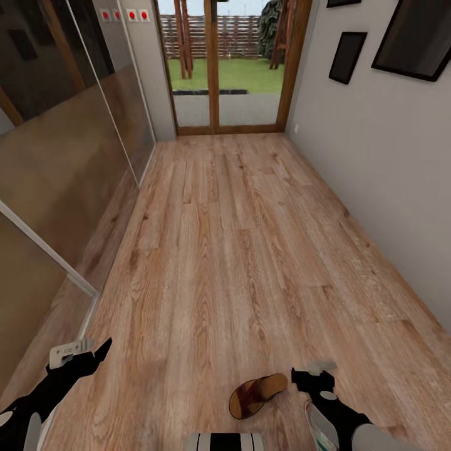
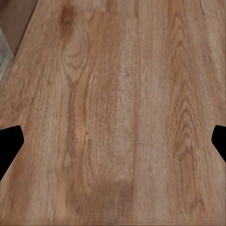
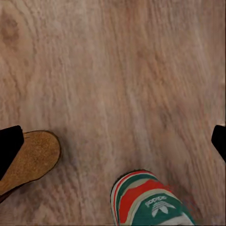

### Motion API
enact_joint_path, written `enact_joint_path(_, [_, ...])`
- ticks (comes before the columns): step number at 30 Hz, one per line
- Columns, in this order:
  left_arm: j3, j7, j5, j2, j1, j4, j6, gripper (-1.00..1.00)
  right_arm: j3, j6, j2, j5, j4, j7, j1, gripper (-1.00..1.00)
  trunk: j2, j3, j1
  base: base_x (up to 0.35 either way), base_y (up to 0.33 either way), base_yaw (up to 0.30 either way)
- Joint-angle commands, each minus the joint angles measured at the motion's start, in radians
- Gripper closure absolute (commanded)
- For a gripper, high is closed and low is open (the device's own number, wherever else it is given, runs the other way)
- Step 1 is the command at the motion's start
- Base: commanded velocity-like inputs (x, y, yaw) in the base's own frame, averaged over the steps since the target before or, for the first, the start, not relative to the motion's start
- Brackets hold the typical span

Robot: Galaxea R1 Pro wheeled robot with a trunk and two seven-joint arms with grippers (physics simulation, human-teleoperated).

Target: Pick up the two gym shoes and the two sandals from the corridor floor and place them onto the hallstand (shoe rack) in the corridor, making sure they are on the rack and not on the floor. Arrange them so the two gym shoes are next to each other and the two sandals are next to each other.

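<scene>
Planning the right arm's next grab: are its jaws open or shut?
Open: the right gripper has its fingertips far apart above bare floor, holding nothing.

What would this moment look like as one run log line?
left gripper: open, empty | right gripper: open, empty | sandal: on corridor floor | gym shoe: on floor beside sandal

gym shoe (image 3: 150,202) | tongue, white on green: trefoil logo with a short wordmark under it, reading "adidas" | stands on corridor floor (image 3: 122,70) | wall switch plates (image 1: 138,15): red dots, no text | no other legible text
</scene>
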Motion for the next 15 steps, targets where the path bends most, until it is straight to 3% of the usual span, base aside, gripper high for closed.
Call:
enact_joint_path(1, [0.000, 0.000, 0.000, 0.001, 0.002, 0.002, 0.000, -1.00, 0.001, 0.000, -0.007, 0.016, -0.014, 0.000, 0.000, -1.00, 0.000, 0.000, 0.000, 0.000, 0.000, 0.000])
enact_joint_path(2, [0.001, -0.001, 0.000, 0.002, 0.011, 0.009, 0.000, -1.00, 0.002, 0.001, -0.025, 0.149, -0.075, 0.000, -0.001, -1.00, 0.000, 0.000, 0.000, 0.000, 0.000, 0.000])
enact_joint_path(3, [0.002, 0.000, 0.000, 0.003, 0.017, 0.012, 0.000, -1.00, 0.002, 0.001, -0.028, 0.237, -0.097, 0.000, -0.001, -1.00, 0.000, 0.000, 0.000, 0.000, 0.000, 0.000])
enact_joint_path(4, [0.002, 0.000, 0.000, 0.003, 0.019, 0.012, 0.000, -1.00, 0.002, 0.001, -0.030, 0.285, -0.109, 0.000, -0.001, -1.00, 0.000, 0.000, 0.000, 0.000, 0.000, 0.000])
enact_joint_path(5, [0.002, 0.000, 0.000, 0.004, 0.024, 0.013, 0.000, -1.00, 0.002, 0.003, -0.031, 0.391, -0.136, 0.000, -0.001, -1.00, 0.000, 0.000, 0.000, 0.000, 0.000, 0.000])
enact_joint_path(7, [0.002, 0.000, 0.000, 0.004, 0.031, 0.014, 0.000, -1.00, 0.002, 0.007, -0.033, 0.500, -0.169, -0.001, -0.001, -1.00, 0.000, 0.000, 0.000, 0.000, 0.000, 0.000])
enact_joint_path(9, [0.002, 0.000, 0.001, 0.005, 0.047, 0.017, 0.000, -1.00, -0.001, 0.012, -0.034, 0.706, -0.260, 0.000, -0.001, -1.00, 0.000, 0.000, 0.000, 0.000, 0.000, 0.000])
enact_joint_path(11, [0.002, 0.000, 0.001, 0.005, 0.054, 0.023, 0.000, -1.00, -0.002, 0.014, -0.034, 0.794, -0.309, 0.001, -0.001, -1.00, 0.000, 0.000, 0.000, 0.000, 0.000, 0.000])
enact_joint_path(13, [0.003, -0.001, 0.001, 0.006, 0.067, 0.038, 0.000, -1.00, -0.002, 0.023, -0.032, 0.974, -0.397, 0.003, -0.002, -1.00, 0.000, 0.000, 0.000, 0.000, 0.000, 0.000])
enact_joint_path(15, [0.003, -0.001, 0.001, 0.006, 0.070, 0.041, 0.000, -1.00, -0.002, 0.033, -0.032, 1.039, -0.415, 0.003, -0.002, -1.00, 0.000, 0.000, 0.000, 0.000, 0.000, 0.000])
